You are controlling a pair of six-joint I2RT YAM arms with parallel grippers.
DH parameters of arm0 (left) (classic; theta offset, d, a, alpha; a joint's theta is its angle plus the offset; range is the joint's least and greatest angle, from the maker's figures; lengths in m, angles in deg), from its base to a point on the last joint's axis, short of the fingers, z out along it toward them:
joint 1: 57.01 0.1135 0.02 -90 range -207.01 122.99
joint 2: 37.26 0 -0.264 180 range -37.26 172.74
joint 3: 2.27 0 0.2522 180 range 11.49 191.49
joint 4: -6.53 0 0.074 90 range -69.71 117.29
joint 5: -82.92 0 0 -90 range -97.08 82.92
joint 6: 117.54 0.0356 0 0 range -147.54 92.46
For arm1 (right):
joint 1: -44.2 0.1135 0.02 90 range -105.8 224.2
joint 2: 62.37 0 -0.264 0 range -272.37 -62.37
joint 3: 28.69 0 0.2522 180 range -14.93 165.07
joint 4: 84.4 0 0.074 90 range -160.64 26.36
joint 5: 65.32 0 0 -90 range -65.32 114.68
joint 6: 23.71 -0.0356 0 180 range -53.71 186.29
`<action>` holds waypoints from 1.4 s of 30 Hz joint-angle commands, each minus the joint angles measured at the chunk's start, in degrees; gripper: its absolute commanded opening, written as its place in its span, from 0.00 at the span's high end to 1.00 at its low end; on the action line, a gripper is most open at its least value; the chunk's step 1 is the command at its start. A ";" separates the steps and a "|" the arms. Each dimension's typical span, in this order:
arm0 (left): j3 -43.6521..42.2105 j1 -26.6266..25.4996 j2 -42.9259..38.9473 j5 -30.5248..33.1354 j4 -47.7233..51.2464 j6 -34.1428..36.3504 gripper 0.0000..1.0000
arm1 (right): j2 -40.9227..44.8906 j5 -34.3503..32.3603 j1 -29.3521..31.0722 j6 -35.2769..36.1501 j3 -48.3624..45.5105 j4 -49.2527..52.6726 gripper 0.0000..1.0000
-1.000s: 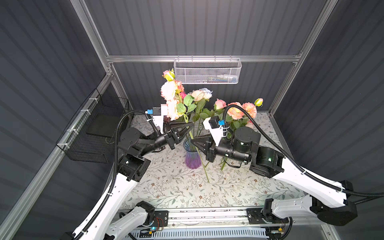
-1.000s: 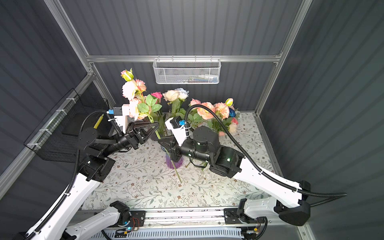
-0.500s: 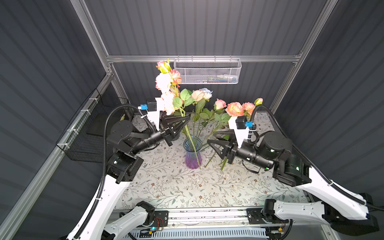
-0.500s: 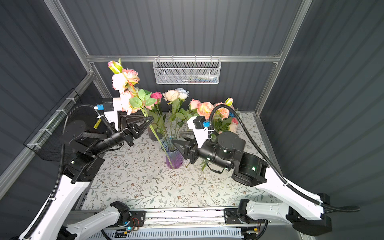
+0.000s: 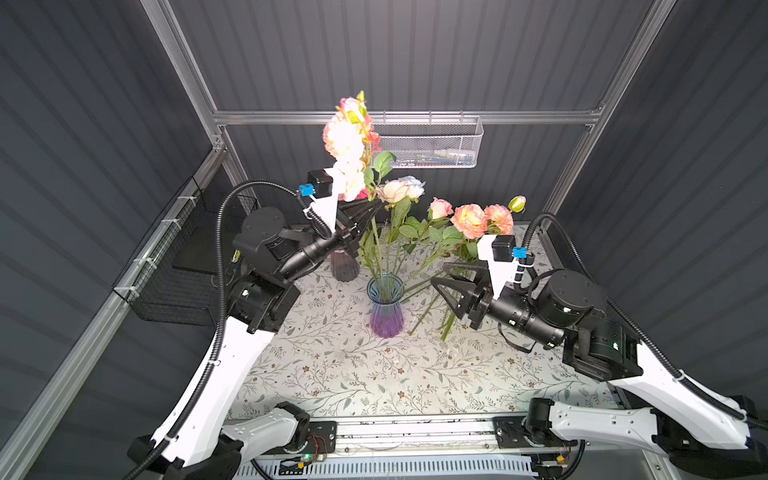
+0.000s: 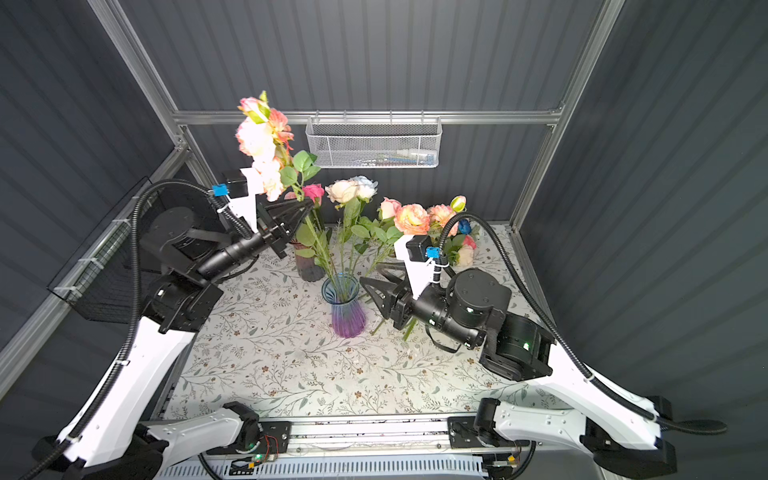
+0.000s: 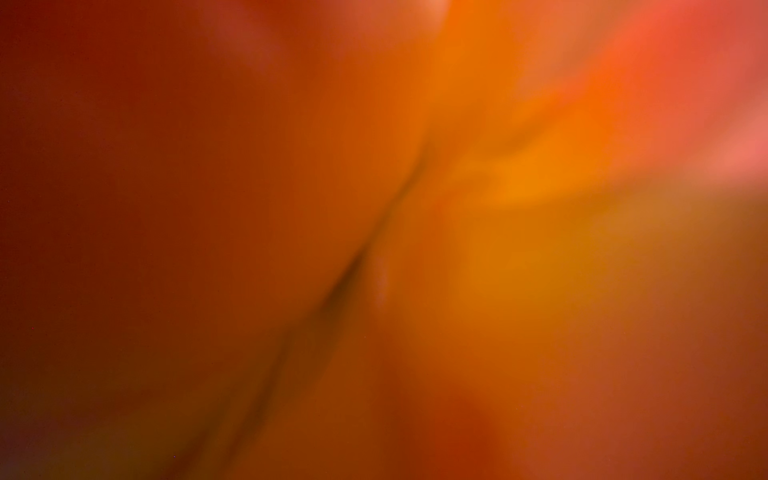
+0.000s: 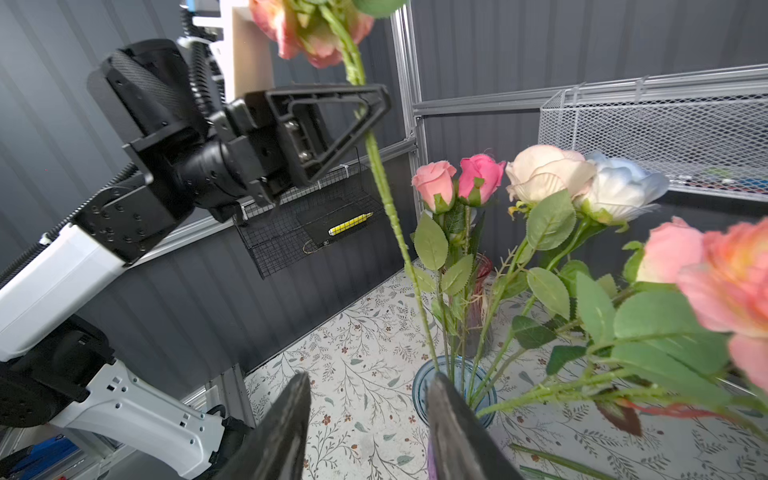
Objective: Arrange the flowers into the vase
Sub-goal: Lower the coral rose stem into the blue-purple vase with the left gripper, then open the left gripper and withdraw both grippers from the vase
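Dark ribbed walls and aluminium posts enclose the floral-clothed table [image 5: 332, 374]. At its centre stands the blue-purple vase [image 5: 386, 309], holding some flowers [image 5: 392, 191]; others lie at its 3 o'clock. The left hand [image 5: 376, 205] is clenched on a tall peach stem [image 8: 385, 191] that reaches the vase mouth. The right hand [image 5: 438, 274] is released and empty.
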 commanded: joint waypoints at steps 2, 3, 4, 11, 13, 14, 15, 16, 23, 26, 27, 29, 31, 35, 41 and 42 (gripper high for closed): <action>-1.93 -0.14 1.98 2.88 -7.00 1.30 1.00 | 1.14 -1.21 -0.03 0.01 -0.29 1.12 0.52; -2.66 -0.14 2.42 2.98 -7.44 1.05 1.00 | 1.42 -1.44 -0.05 -0.11 -0.39 1.25 0.52; -3.56 -0.14 2.69 3.05 -7.78 0.64 1.00 | 1.59 -1.55 -0.05 -0.23 -0.60 1.34 0.52; -16.97 -0.14 -0.47 5.63 -12.74 -4.91 1.00 | 2.54 -2.74 -0.04 -0.47 -1.87 1.88 0.52; -19.96 -0.14 -1.17 5.94 -13.81 -6.82 1.00 | 2.45 -2.80 -0.08 -0.42 -2.04 1.91 0.52; -21.07 -0.14 -1.49 6.27 -13.87 -7.58 1.00 | 2.37 -2.94 -0.06 -0.38 -2.04 1.88 0.51; -21.99 -0.14 -1.86 6.74 -13.93 -8.15 0.98 | 2.36 -2.97 -0.03 -0.30 -2.07 1.86 0.51; -23.03 -0.14 -2.38 7.31 -14.11 -8.71 0.88 | 2.36 -3.06 -0.05 -0.37 -2.08 1.74 0.51; -25.16 -0.14 -7.96 11.83 -13.27 -11.19 0.28 | 2.44 -3.31 -0.08 -0.38 -2.28 1.98 0.44; -24.87 -0.14 -10.16 12.67 -13.25 -12.57 0.19 | 2.53 -3.42 -0.10 -0.65 -2.47 2.11 0.41; -24.60 -0.14 -11.01 12.66 -13.34 -13.10 0.16 | 2.48 -3.45 -0.08 -0.72 -2.54 2.23 0.40; -23.58 -0.12 -12.27 12.61 -13.45 -14.15 0.09 | 2.32 -3.35 -0.11 -0.99 -2.49 2.78 0.39; -22.12 -0.14 -13.41 11.91 -13.47 -15.00 0.02 | 1.92 -2.72 -0.05 -1.41 -2.18 3.70 0.37; -19.81 -0.14 -15.00 10.72 -12.16 -17.15 0.00 | 1.00 -0.83 -0.07 -2.39 -1.94 6.18 0.35; -22.53 -0.14 -20.75 10.65 -5.38 -21.24 0.00 | 0.12 2.80 -0.07 -5.61 -4.67 10.61 0.33; -23.60 -0.14 -22.28 11.00 -3.74 -21.74 0.00 | 0.07 3.27 -0.08 -6.30 -5.60 10.99 0.33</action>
